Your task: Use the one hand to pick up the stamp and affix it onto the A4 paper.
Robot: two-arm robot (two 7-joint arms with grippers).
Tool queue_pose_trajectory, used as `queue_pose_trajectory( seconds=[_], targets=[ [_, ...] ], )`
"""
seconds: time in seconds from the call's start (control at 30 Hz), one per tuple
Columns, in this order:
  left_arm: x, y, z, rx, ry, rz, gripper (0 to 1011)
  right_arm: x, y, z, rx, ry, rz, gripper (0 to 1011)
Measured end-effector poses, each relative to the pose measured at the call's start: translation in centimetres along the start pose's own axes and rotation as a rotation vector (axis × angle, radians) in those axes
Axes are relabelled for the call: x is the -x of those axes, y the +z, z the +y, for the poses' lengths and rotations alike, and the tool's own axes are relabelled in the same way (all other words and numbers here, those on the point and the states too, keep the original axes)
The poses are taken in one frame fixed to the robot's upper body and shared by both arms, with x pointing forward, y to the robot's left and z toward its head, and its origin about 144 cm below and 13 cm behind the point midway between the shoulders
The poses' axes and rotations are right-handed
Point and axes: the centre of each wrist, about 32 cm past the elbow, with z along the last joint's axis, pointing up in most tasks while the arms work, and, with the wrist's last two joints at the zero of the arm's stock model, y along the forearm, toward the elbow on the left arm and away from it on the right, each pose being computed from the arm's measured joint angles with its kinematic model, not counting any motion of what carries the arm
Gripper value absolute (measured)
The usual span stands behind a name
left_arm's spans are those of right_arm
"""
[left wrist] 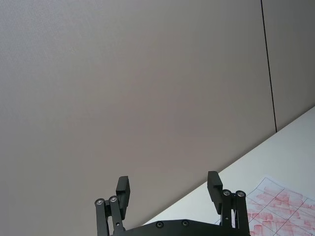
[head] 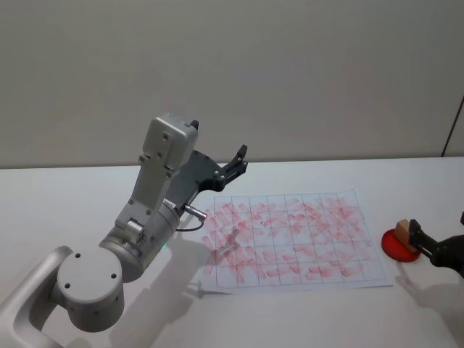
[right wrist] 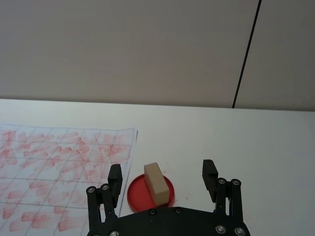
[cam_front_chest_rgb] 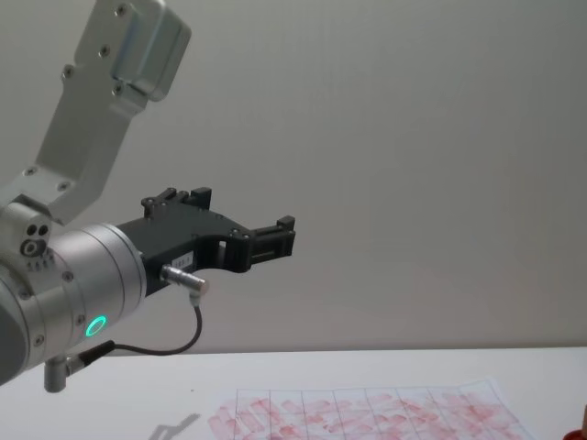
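Right now the stamp (right wrist: 155, 183) stands on a round red ink pad (right wrist: 138, 196) near the lower middle of the right wrist view. In the head view it is at the right edge, just off the right border of the A4 paper (head: 290, 239) on the white desk (head: 72, 210). The right gripper (right wrist: 162, 169) is low at that same right edge with its fingers apart, set wider than the block. The stamp lines up between them, but I cannot tell whether either finger touches it.

The stamp looks like a small wooden block, so it is probably light and rigid and should take a firm squeeze without damage. Its plain sides look smooth, so a weak pinch could let it slip or twist. The best hold is likely across its two long side faces, in the upper half, well clear of the pad. The inked face is presumably underneath and should stay level. Wet ink may make the pad cling, so a straight lift seems wise. The paper is thin and loose and could slide or lift with the stamp.

The left gripper (head: 235, 159) is parked, raised in the upper middle of the head view, with its fingers also apart.
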Motion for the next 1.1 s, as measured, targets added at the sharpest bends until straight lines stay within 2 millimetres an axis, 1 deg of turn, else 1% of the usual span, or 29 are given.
queue_pose_trajectory(
  seconds=[0.7, 1.1],
  targets=[
    [0.0, 0.0, 0.0, 0.000, 0.000, 0.000, 1001, -1.2, -0.6, 2.7, 0.127, 0.005, -0.004, 1003],
    [0.0, 0.0, 0.0, 0.000, 0.000, 0.000, 1001, -1.5, -0.6, 4.9, 0.167, 0.041, -0.011, 1003]
  ],
)
